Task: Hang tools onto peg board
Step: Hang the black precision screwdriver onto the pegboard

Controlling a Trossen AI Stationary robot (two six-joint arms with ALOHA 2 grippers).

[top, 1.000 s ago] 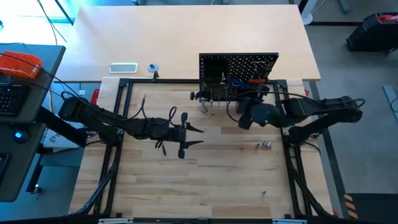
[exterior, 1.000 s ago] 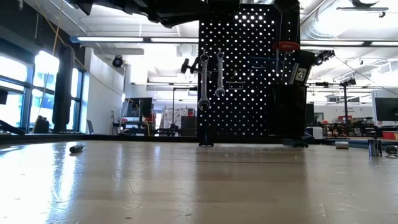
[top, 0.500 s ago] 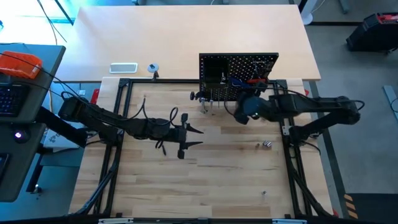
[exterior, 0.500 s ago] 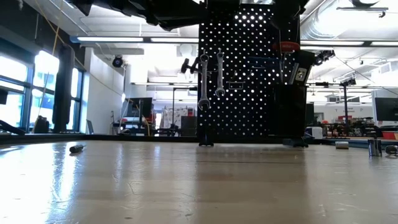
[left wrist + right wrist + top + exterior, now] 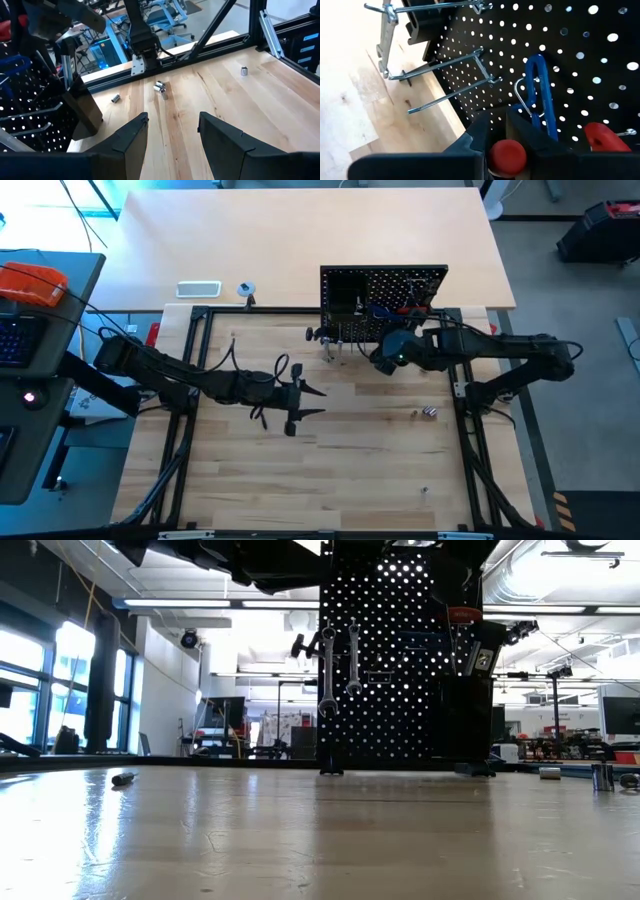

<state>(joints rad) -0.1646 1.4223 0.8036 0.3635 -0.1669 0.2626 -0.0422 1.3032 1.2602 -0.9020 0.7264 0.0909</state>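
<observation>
Right end effector [image 5: 506,137] grips a red-handled screwdriver [image 5: 507,156] at the peg board [image 5: 580,65] — left end effector [image 5: 172,135] released.

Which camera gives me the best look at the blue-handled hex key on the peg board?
The right wrist view: the blue-handled hex key hangs on the peg board just beyond the right pincer. The high view shows only a small blue spot. The low view shows it faintly against the holes. The left wrist view catches a blue edge.

Bright even daylight, window glare streaking the table [image 5: 150,830] left of the peg board [image 5: 395,660], backlit board in silhouette, blurred near tabletop, soft shadows
</observation>
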